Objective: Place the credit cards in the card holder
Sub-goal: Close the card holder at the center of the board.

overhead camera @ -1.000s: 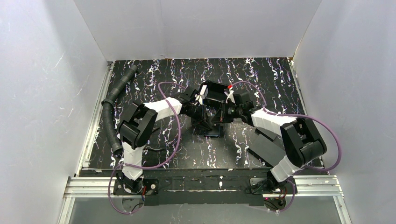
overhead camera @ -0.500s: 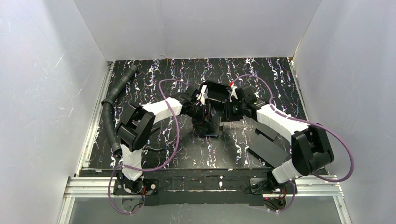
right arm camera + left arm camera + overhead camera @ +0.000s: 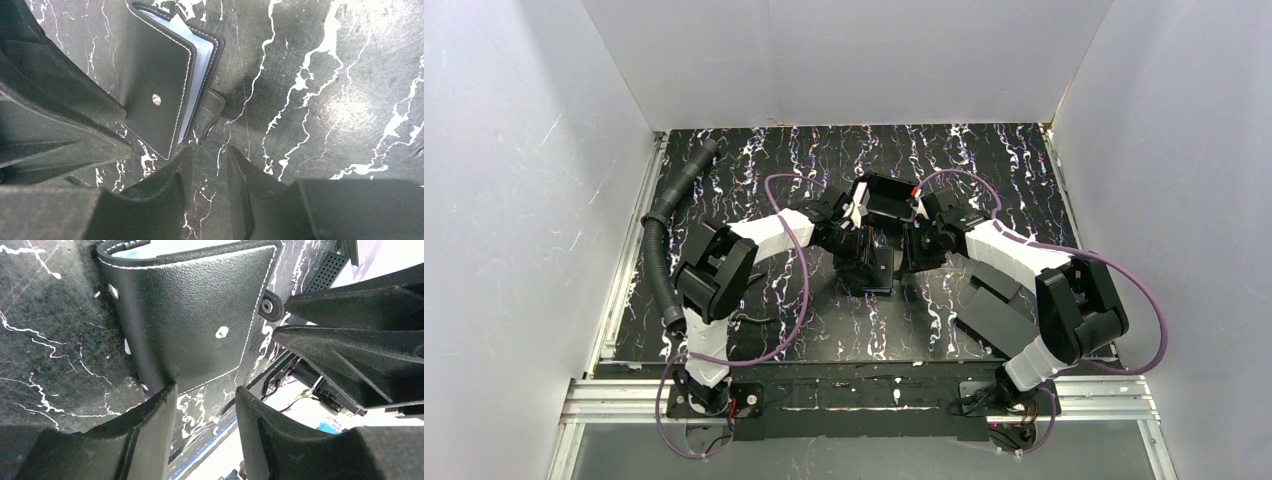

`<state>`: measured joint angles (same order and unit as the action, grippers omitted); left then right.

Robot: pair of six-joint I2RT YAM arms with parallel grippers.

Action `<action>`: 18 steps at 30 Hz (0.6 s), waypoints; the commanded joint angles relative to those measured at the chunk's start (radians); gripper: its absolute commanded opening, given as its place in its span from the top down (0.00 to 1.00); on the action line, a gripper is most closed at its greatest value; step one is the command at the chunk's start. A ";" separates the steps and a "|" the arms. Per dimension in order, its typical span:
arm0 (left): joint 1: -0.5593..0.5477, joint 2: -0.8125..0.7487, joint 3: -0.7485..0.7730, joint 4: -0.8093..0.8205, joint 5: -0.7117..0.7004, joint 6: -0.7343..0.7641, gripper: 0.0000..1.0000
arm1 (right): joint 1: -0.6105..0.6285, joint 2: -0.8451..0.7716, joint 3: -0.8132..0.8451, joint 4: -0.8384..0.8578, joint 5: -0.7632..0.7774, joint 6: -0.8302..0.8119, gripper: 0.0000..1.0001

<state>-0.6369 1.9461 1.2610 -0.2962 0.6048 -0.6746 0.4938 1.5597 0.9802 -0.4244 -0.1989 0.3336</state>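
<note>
The card holder (image 3: 873,274) is a small black stitched wallet lying on the marbled table between both grippers. In the left wrist view the card holder (image 3: 190,315) shows its snap studs, and my open left gripper (image 3: 205,390) stands at its near corner, one finger (image 3: 150,430) touching its edge. In the right wrist view the card holder (image 3: 156,85) lies partly open with pale blue-grey leaves (image 3: 200,70) and its strap tab (image 3: 212,112) just ahead of my open, empty right gripper (image 3: 208,150). No loose credit card shows plainly.
A larger black rimmed tray (image 3: 886,198) sits just behind the grippers, with a small red part of my right arm at its right corner. Flat black slabs (image 3: 996,310) lie under the right arm. A corrugated black hose (image 3: 664,235) runs along the table's left edge.
My right gripper pulled back toward the tray, then came down again at the holder's right edge. The left arm has barely moved. The holder sits slightly further left.
</note>
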 commanded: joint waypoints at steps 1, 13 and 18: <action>-0.003 0.047 0.036 -0.109 -0.117 0.055 0.54 | 0.002 0.020 0.033 0.019 0.019 -0.013 0.65; -0.025 0.112 0.088 -0.259 -0.245 0.136 0.53 | 0.002 0.027 0.026 0.060 0.019 0.002 0.88; -0.027 0.059 0.088 -0.244 -0.214 0.151 0.48 | 0.002 0.004 0.007 0.089 -0.012 -0.016 0.99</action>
<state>-0.6544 2.0052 1.3685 -0.4938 0.4557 -0.5724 0.4938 1.5833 0.9802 -0.3862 -0.1890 0.3336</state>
